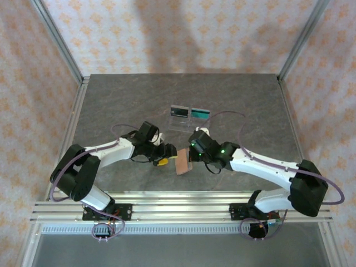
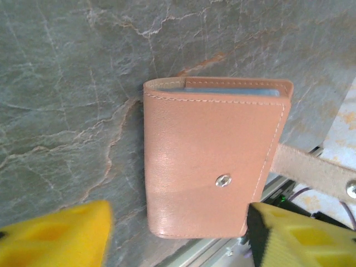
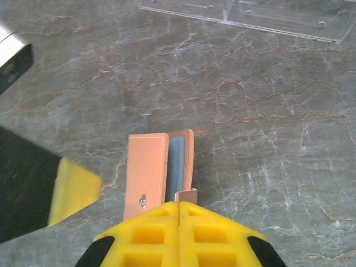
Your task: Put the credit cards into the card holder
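The left arm [image 1: 105,153] and right arm [image 1: 261,164] reach low over the table [image 1: 111,100], meeting mid-table. The left tool [image 1: 165,156] is spread, with the holder [image 2: 211,161] broadside just ahead of it. The right tool [image 3: 179,207] is pressed together, pinching the holder's strap [image 3: 186,194]. The holder stands on edge, its long axis pointing away from that tool. The black card [image 1: 179,110] and teal card [image 1: 200,113] sit on a clear tray [image 1: 183,123] beyond both tools.

The left arm [image 1: 105,153] folds up from its base at 7 o'clock on the tabletop, and its forearm reaches toward 2 o'clock. The left tool [image 2: 178,239] points toward 4 o'clock with its yellow fingers [image 2: 55,236] spread wide. The right arm [image 1: 261,164] rises from its base at 5 o'clock and its forearm stretches toward 10 o'clock. The right tool [image 3: 178,222] has its fingers pressed together, pinching the flap of the card holder [image 3: 147,167].
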You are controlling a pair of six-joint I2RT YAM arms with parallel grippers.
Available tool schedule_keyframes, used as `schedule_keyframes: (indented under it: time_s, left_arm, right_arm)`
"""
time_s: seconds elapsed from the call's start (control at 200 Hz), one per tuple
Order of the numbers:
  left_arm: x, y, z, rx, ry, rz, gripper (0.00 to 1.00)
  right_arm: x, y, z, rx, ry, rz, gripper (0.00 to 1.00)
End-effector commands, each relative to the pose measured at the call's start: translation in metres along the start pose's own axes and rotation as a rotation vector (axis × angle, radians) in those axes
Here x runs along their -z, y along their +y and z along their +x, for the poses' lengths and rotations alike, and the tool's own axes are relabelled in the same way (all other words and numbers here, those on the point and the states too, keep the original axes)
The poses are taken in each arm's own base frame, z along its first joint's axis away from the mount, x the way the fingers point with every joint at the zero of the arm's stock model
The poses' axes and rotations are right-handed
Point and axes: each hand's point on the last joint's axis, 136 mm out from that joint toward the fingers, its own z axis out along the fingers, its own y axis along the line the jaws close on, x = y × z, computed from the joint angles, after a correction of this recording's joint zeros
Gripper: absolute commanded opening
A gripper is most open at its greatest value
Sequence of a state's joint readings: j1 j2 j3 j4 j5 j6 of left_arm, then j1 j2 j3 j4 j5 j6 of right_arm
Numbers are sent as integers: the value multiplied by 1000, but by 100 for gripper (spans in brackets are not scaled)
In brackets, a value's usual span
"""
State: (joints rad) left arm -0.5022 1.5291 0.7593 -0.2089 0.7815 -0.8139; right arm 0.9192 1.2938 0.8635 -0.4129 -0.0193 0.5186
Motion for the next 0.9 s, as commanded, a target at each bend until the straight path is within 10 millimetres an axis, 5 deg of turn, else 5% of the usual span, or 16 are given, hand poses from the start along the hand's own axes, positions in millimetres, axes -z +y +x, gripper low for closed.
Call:
schedule_keyframes:
  time_s: [0.0,0.335,0.511,0.896]
  left_arm:
    - [8,-19,-6,-40,-37,45,77]
    - [4,-14,-3,-32,-17,48,77]
    - [4,16,0,-37,-6,-94,51]
    - [19,53,-2,-68,-22,-312,46]
  right_arm:
    - [17,18,-10,48,5,-71,0]
    - [7,43,-6,46,50,-181,0]
    - [4,30,-3,53,49,-123,0]
    - [11,6,-4,43,8,-45,0]
